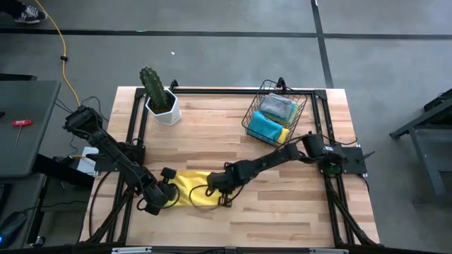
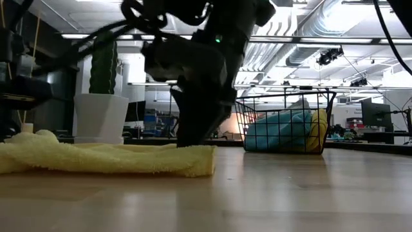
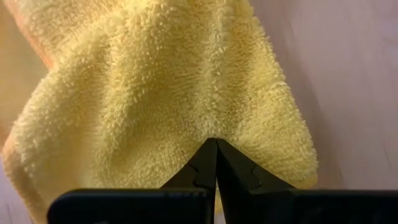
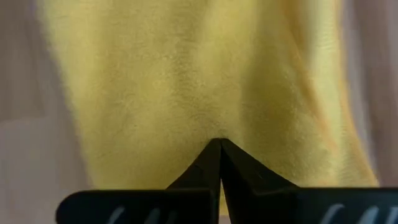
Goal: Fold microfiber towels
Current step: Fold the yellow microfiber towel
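Yellow towel [image 1: 189, 188] lies bunched near the tabletop's [image 1: 282, 204] front edge, left tool [image 1: 169, 188] and right tool [image 1: 212, 188] each clamped on opposite ends of it.

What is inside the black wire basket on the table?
The black wire basket holds bunched towels: a grey towel on top, a teal towel, and a yellow towel at one side. Anything beneath them is covered.
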Tool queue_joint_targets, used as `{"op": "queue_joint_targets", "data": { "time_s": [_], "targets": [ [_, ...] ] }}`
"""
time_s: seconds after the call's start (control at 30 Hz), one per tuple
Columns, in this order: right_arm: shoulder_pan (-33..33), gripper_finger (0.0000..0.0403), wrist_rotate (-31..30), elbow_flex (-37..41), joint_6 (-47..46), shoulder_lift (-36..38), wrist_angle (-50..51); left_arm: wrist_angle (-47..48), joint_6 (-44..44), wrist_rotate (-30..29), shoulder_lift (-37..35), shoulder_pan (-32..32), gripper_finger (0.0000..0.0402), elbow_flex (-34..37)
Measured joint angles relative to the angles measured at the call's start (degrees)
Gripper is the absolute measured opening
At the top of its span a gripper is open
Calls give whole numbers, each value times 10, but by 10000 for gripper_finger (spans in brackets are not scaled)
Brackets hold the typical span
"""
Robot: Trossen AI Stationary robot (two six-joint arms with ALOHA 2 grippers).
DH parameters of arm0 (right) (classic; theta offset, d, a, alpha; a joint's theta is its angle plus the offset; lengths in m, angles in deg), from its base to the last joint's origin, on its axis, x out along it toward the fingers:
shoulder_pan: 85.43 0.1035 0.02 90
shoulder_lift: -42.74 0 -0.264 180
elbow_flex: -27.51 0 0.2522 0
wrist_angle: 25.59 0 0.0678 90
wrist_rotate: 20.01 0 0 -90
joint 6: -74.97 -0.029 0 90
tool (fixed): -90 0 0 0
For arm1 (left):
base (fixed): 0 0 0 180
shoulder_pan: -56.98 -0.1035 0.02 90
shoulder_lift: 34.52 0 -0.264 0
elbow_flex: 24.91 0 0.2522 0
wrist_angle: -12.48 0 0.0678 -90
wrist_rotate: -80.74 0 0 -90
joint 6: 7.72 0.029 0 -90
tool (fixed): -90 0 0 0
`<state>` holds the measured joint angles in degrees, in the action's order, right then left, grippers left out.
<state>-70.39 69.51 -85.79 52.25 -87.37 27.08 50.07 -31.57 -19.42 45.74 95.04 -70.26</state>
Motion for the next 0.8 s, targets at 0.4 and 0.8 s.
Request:
{"op": "queue_joint_targets", "data": {
  "time_s": [0.4, 0.8],
  "targets": [
    [6, 0, -50, 66, -18, 26, -37, -10, -12, 9, 1, -1, 0, 0],
    [28, 0, -91, 70, -56, 48, 66, 10, -15, 26, -1, 10, 0, -2]
  ]
}}
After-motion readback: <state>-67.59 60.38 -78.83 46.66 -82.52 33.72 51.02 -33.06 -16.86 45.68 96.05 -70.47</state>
